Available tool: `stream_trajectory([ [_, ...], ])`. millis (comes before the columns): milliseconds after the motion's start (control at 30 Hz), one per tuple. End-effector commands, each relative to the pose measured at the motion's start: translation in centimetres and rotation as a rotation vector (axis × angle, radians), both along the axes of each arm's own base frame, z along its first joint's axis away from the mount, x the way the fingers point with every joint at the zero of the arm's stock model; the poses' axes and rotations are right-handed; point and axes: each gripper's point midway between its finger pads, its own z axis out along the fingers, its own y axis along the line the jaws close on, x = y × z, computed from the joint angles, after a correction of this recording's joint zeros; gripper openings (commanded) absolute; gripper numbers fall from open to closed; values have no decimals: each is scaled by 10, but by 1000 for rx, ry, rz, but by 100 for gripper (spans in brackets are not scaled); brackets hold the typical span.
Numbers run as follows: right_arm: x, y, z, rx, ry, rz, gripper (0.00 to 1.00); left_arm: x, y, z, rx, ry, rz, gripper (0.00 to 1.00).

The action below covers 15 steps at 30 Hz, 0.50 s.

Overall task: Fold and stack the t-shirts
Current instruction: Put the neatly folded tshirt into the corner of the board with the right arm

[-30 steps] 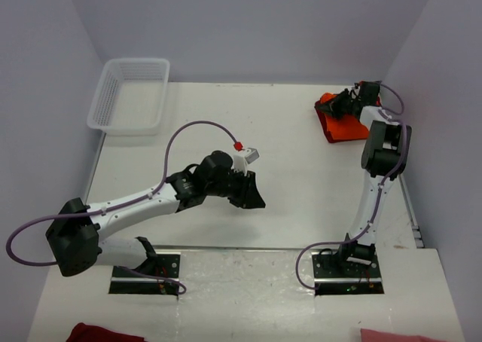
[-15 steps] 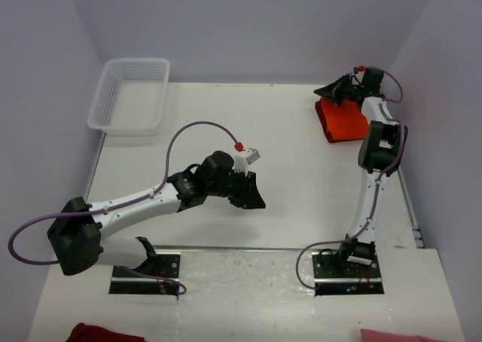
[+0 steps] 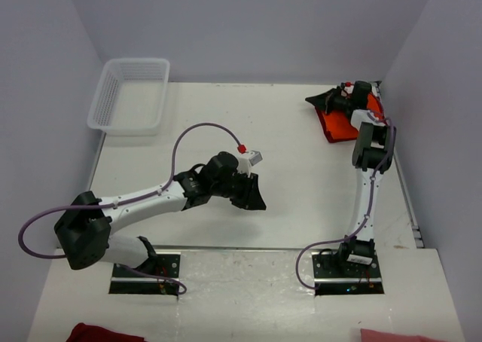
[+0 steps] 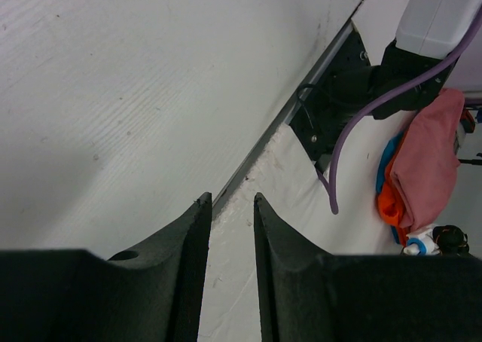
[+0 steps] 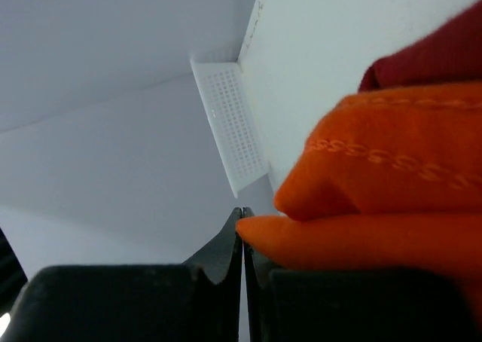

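A folded bright orange t-shirt [image 3: 340,125] lies at the table's far right, near the back. In the right wrist view the orange t-shirt [image 5: 392,169] fills the right side, with a dark red t-shirt [image 5: 429,56] beyond it. My right gripper [image 3: 310,99] points left at the orange shirt's back-left corner. Seen from its own wrist, the right gripper [image 5: 242,212] is shut with nothing between the jaws, and an orange fold rests against its right finger. My left gripper [image 3: 252,195] hovers over bare table at mid-front. The left gripper [image 4: 230,199] is open and empty.
A white lattice basket [image 3: 129,93] stands at the back left corner, also seen as the basket [image 5: 233,127] from the right wrist. Off the table's front lie a dark red cloth [image 3: 102,333] and a pink cloth [image 3: 395,334]. The right arm's base [image 3: 350,259] sits at the near edge.
My right gripper has swung leftward across the back of the orange t-shirt, staying shut. The left arm has barely shifted.
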Motion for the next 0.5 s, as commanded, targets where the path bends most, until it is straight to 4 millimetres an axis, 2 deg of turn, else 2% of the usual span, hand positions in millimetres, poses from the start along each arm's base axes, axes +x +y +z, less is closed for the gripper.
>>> stream_trajectory([
  [0, 6, 19, 21, 89, -43, 67, 0, 4, -16, 22, -67, -24, -21, 31],
  [100, 7, 20, 9, 106, -14, 60, 0, 6, -18, 21, -65, -21, -20, 31],
  [200, 9, 19, 9, 107, -33, 64, 0, 7, -19, 20, -62, -16, -15, 31],
  [367, 8, 19, 36, 3, -198, 103, 0, 5, -18, 22, -68, -14, -13, 31],
  [400, 7, 19, 56, -32, -257, 103, 0, 5, -17, 24, -71, -16, -11, 31],
  [467, 4, 17, 65, -103, -330, 105, 0, 3, -17, 23, -70, -14, -9, 31],
])
